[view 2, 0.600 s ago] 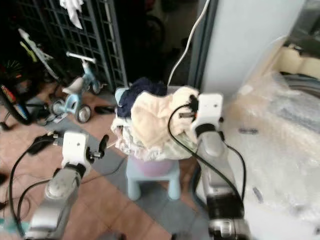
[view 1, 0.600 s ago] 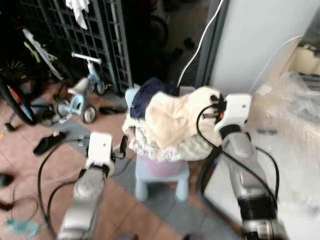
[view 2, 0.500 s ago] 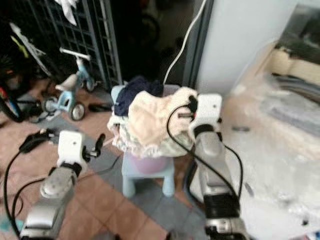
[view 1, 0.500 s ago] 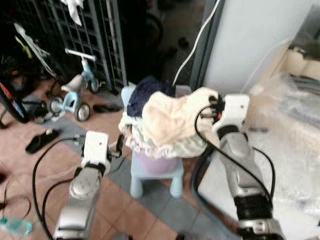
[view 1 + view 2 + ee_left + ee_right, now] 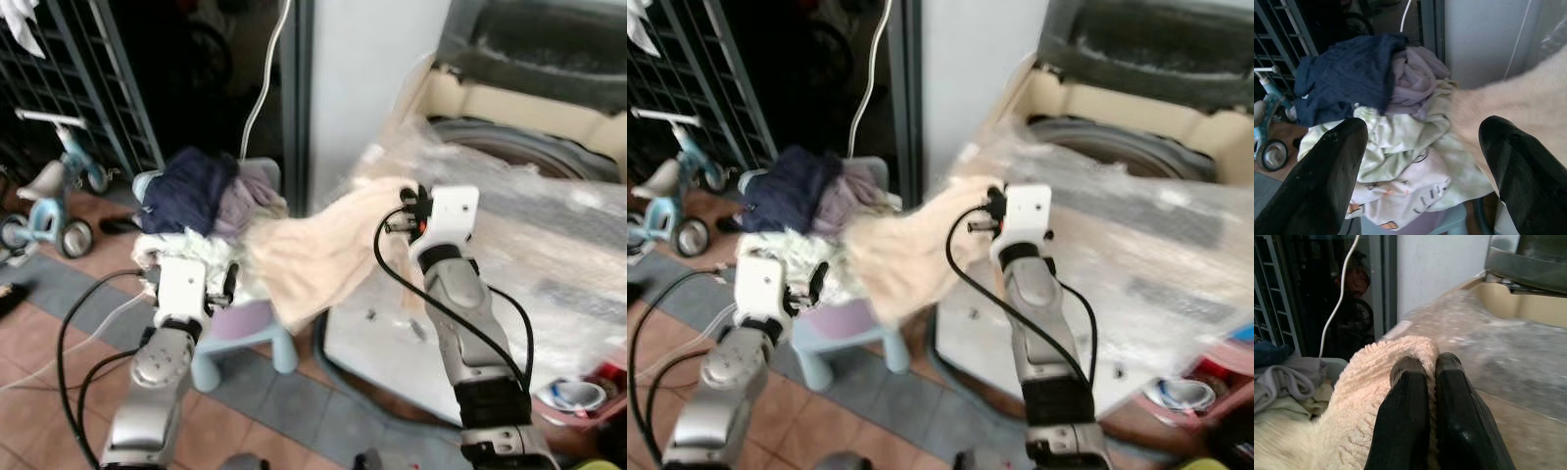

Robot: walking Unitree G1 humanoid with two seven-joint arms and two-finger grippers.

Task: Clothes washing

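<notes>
The right hand has its two black fingers pressed together on a fold of the cream knitted garment, gripping it at the centre-right of the head views, just over the near edge of the washing machine. From that pinch the garment hangs and stretches leftward and down, its tail reaching back to the pile of clothes at centre-left. The right forearm rises steeply from the lower right of the frame, wrist level with the machine's plastic-wrapped top.

The left hand is open, fingers spread wide, pointing at the pile from just in front of it; it holds nothing. Its arm comes up from the lower left, elbow bent.

The pile sits on a pale blue stool: a dark blue item on top, a lilac one beside it, pale printed pieces beneath.

To do this step well, the garment probably needs carrying higher and further over the drum opening before release, so the trailing end clears the machine's edge rather than dragging other clothes off the stool. The grip is on a thin fold, so a steady, unhurried swing seems wise.
</notes>
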